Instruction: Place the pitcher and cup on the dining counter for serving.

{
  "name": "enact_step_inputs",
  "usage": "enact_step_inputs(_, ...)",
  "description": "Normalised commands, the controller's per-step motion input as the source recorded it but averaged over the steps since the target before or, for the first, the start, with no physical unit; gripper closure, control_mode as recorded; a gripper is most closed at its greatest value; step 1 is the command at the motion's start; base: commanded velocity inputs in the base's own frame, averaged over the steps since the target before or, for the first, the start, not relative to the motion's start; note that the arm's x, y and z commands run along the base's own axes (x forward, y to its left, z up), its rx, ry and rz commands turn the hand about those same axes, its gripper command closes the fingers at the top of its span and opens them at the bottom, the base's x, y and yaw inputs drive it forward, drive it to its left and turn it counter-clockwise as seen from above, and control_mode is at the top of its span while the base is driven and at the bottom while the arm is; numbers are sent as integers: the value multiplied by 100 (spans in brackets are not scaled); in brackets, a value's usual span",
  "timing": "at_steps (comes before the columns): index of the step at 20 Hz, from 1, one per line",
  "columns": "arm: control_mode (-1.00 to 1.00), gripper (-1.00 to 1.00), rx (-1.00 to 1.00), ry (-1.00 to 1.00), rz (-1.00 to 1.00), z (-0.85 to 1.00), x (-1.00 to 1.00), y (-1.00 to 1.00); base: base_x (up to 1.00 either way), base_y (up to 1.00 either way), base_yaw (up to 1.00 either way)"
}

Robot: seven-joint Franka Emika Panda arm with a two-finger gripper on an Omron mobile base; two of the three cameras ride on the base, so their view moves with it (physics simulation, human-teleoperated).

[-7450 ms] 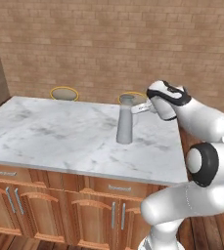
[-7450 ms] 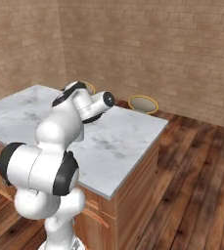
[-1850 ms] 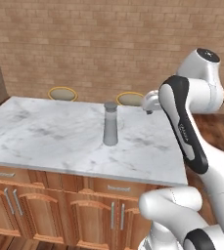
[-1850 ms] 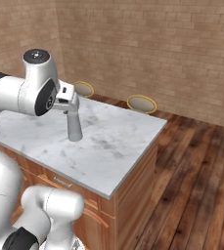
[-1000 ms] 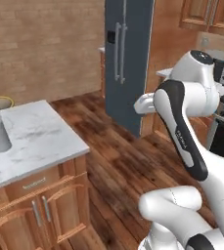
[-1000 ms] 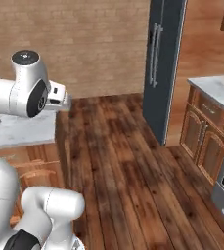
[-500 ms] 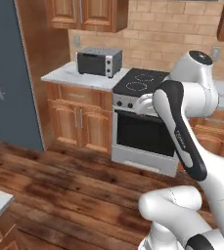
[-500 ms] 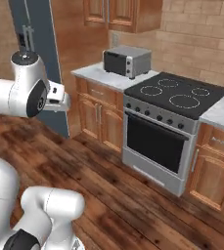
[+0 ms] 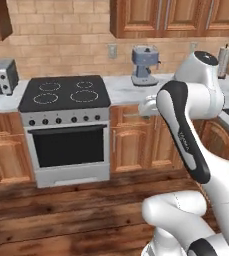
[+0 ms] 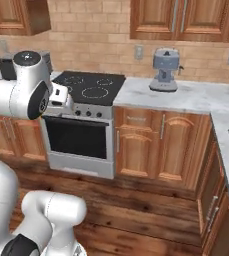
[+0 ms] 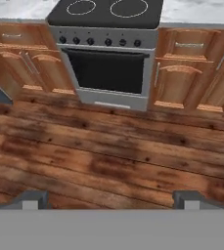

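The pitcher, the cup and the dining counter are out of view. My gripper (image 11: 111, 200) is open: its two dark fingertips (image 11: 33, 199) stand far apart with nothing between them. It hangs over the wooden floor and looks toward the oven. In the left base view the hand (image 9: 147, 106) sits in front of the lower cabinets, to the right of the stove. From the right base view the same hand (image 10: 61, 97) is level with the stove's front edge.
A stove (image 9: 63, 93) with a black cooktop and an oven door (image 11: 108, 72) stands against the brick wall. A blue-grey coffee machine (image 10: 164, 70) rests on the marble counter (image 10: 196, 97). Wooden cabinets (image 9: 133, 142) line the wall, with open plank floor (image 11: 108, 156) in front of them.
The whole picture has shifted: the cameras swung from the marble island and pitcher past the fridge to the stove wall. The gripper stayed open and empty.
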Motion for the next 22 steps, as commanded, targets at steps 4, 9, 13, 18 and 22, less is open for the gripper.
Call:
enact_step_inputs(4,100,-100,0,0,0,0,0,0,36,-69,-63)
enact_step_inputs(9,100,-100,0,0,0,0,0,0,36,-45,-68)
enact_step_inputs(13,100,-100,0,0,0,0,0,0,24,-14,-78)
enact_step_inputs(18,100,-100,0,0,0,0,0,0,0,-1,-94)
enact_step_inputs(22,100,-100,0,0,0,0,0,0,0,0,-98)
